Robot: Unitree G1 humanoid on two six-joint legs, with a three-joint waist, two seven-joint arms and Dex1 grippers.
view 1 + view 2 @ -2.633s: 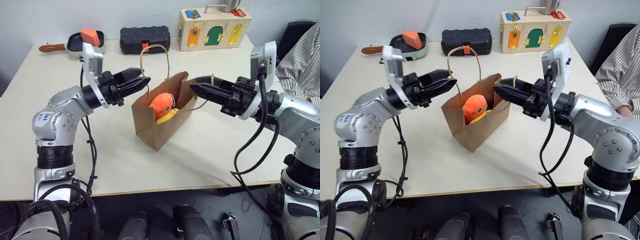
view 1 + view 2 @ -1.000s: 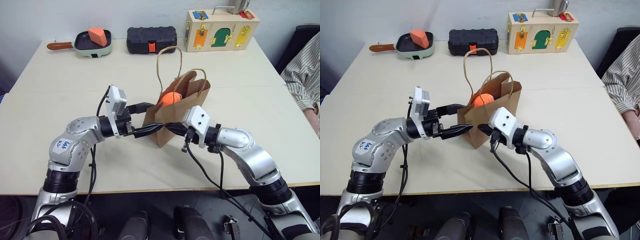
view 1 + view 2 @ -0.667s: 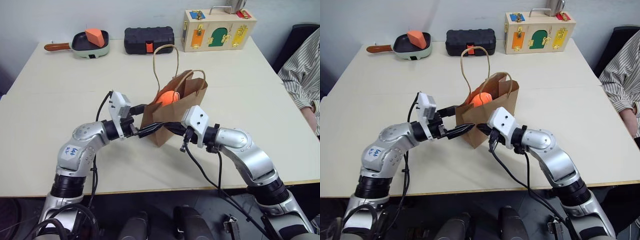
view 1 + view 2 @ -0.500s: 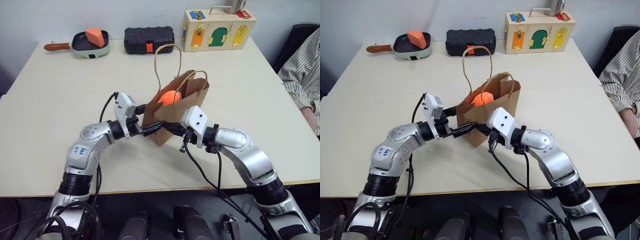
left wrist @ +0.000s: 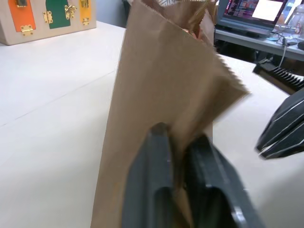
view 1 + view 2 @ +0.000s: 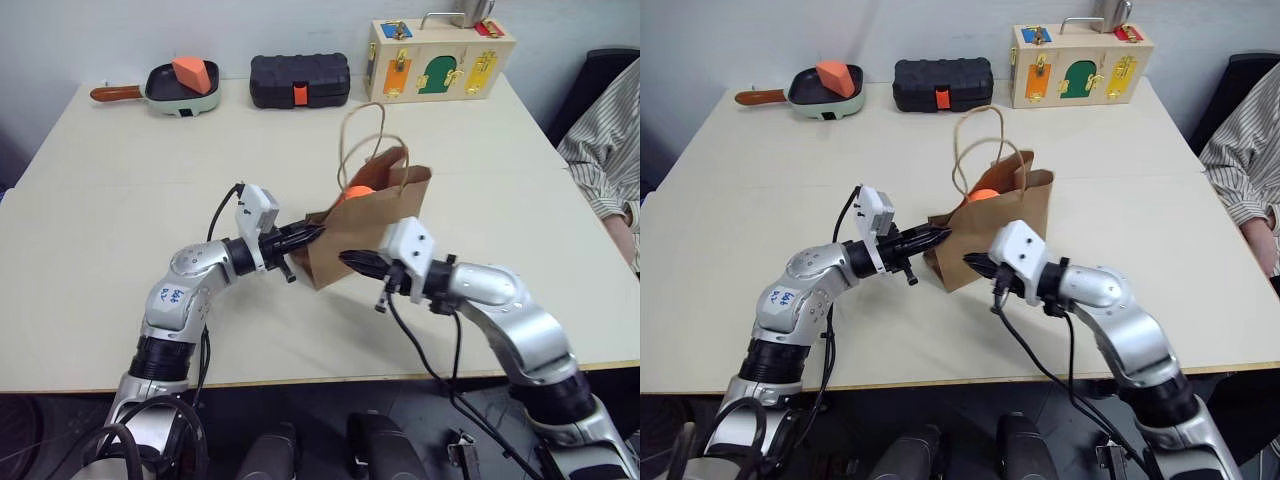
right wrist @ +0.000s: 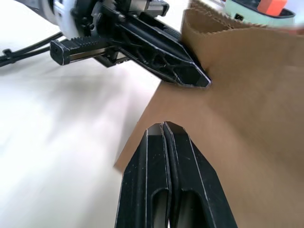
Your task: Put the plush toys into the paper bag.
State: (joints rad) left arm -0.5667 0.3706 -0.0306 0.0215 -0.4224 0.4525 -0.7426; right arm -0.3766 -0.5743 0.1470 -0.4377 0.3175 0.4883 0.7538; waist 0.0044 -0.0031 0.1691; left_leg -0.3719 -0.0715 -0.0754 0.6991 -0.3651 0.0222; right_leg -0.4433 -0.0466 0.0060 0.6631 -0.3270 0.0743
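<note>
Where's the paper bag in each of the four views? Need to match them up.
Left eye view: paper bag at centre, tilted, between the grippers.
Right eye view: centre.
Left wrist view: its edge is pinched in the left gripper.
Right wrist view: past the shut right gripper, upper right.
Shared landmark: the bag's serrated top edge.

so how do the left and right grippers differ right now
The left gripper is shut on the paper bag's near edge; the right gripper is shut on nothing, beside the bag's side. The left points toward the bag from its left, the right from the near right. Both have black fingers.
</note>
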